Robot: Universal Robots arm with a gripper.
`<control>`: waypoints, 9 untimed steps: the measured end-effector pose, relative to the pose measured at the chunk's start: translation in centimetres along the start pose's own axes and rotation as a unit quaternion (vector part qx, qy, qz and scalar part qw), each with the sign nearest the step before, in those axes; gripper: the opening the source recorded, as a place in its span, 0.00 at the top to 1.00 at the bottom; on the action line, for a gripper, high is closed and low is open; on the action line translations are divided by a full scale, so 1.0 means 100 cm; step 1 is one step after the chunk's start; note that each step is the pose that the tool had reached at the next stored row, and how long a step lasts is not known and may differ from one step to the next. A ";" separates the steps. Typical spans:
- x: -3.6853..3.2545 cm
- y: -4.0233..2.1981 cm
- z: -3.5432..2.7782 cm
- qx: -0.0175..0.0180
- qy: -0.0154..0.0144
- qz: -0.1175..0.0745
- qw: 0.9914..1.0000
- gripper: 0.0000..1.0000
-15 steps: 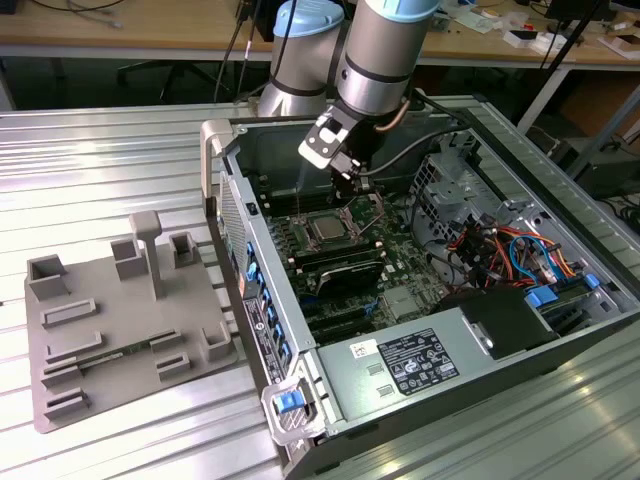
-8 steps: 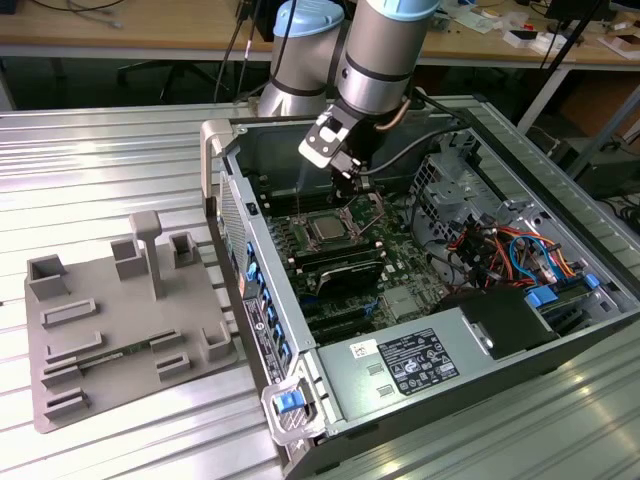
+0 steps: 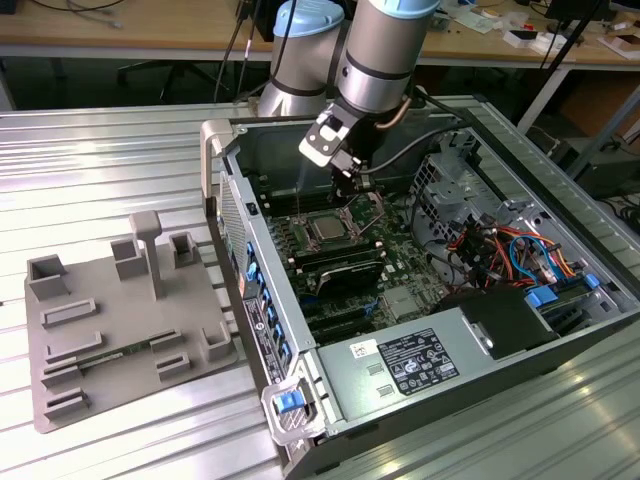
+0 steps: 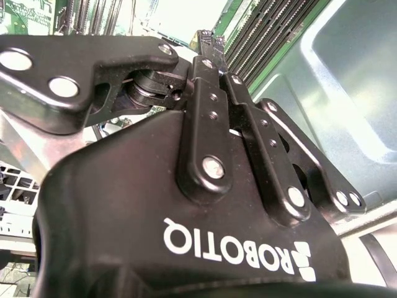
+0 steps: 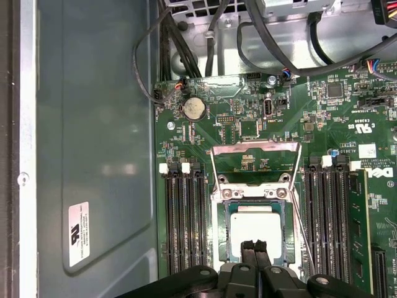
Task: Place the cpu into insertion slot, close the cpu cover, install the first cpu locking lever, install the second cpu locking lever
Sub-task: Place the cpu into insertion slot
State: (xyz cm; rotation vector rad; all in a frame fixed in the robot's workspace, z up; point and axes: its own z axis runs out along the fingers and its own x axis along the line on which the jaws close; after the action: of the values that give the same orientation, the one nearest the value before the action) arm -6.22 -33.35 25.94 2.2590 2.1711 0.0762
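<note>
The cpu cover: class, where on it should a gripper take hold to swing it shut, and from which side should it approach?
Probably the free edge bar of the cpu cover, opposite its hinge by the insertion slot. The frame stands swung open, away from the cpu, so that thin bar is exposed. Come from above, with fingers straddling the bar.

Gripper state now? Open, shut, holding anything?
Gripper: shut, nothing held, poised over the cpu lying in the insertion slot.
</note>
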 end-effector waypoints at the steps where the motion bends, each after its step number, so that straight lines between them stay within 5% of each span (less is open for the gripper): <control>1: 0.0000 0.0000 -0.0001 0.000 0.000 0.000 1.000 0.89; 9: 0.0001 0.0001 -0.0017 0.000 0.000 0.000 1.000 0.89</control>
State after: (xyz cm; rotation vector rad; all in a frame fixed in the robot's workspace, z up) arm -6.22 -33.35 26.10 2.2590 2.1711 0.0763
